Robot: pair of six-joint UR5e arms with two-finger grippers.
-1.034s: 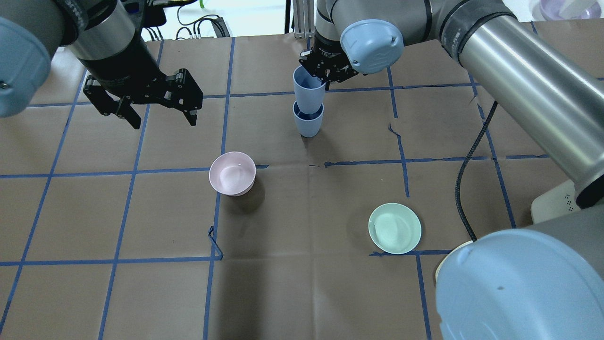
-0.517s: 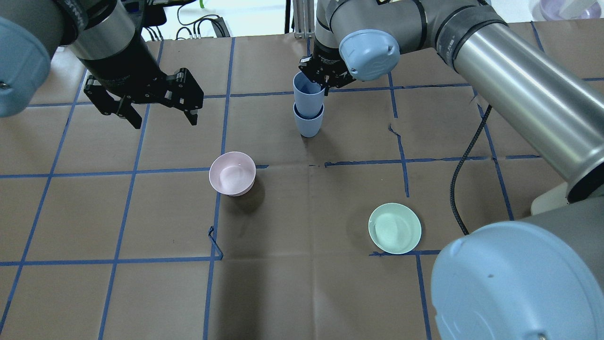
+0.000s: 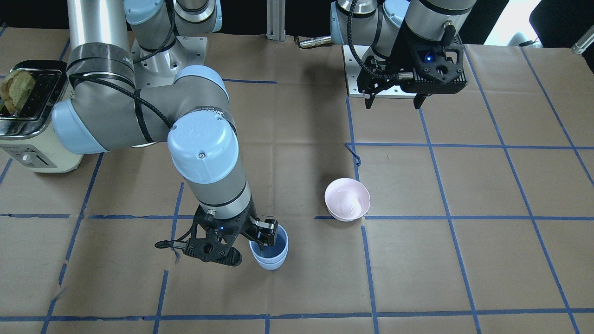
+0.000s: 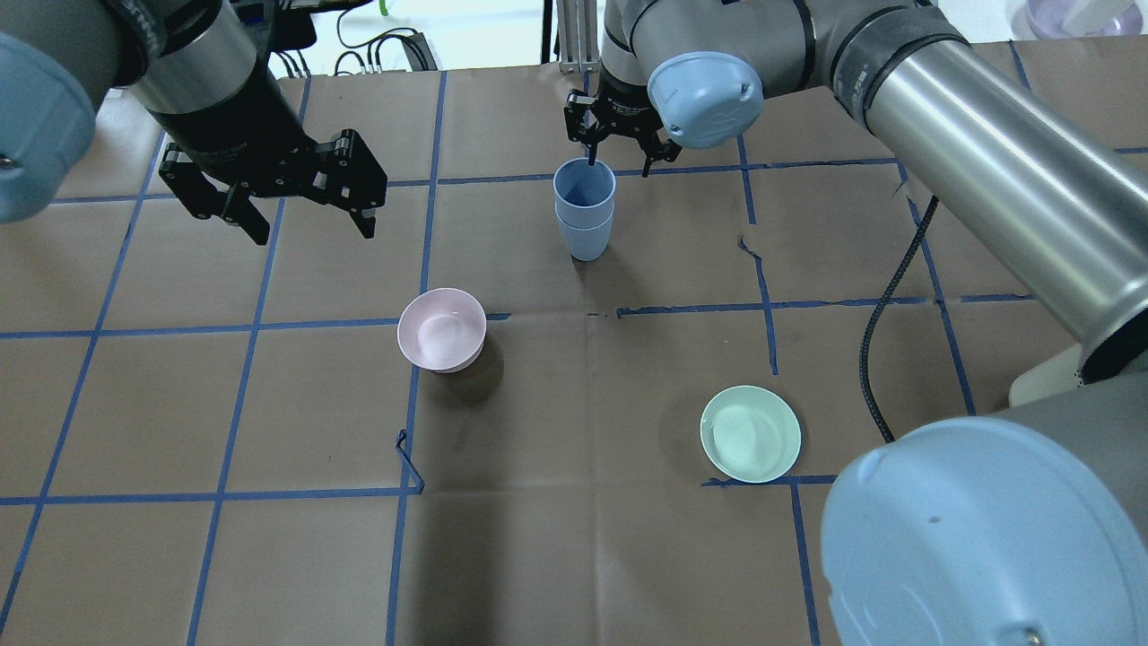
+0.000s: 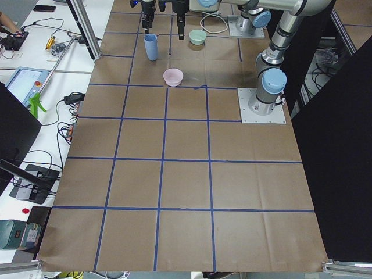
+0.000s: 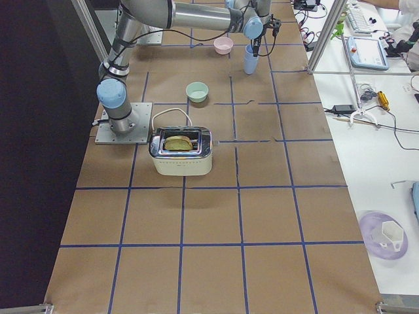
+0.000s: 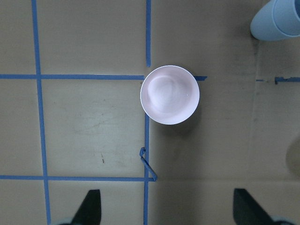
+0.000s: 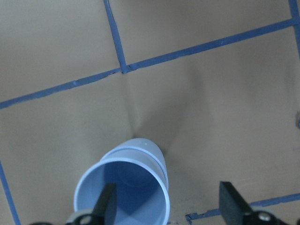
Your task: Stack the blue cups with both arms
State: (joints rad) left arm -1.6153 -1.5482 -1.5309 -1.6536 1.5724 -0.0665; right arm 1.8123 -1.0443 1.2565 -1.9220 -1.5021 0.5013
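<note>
Two pairs to check. The left fingers hang wide open and empty above the bench, well apart from the cups. The cups stand upright near the bench's far middle, one nested inside the other. The right fingers are parted at the top rim, one over the mouth and one outside it, holding nothing. You can judge the stacking done and the release in hand. Next, lift that arm straight up, clear of the rim. You get no legible writing anywhere.

Periwinkle-blue cups, pale pink bowl, mint-green bowl, brown table gridded in blue
</note>
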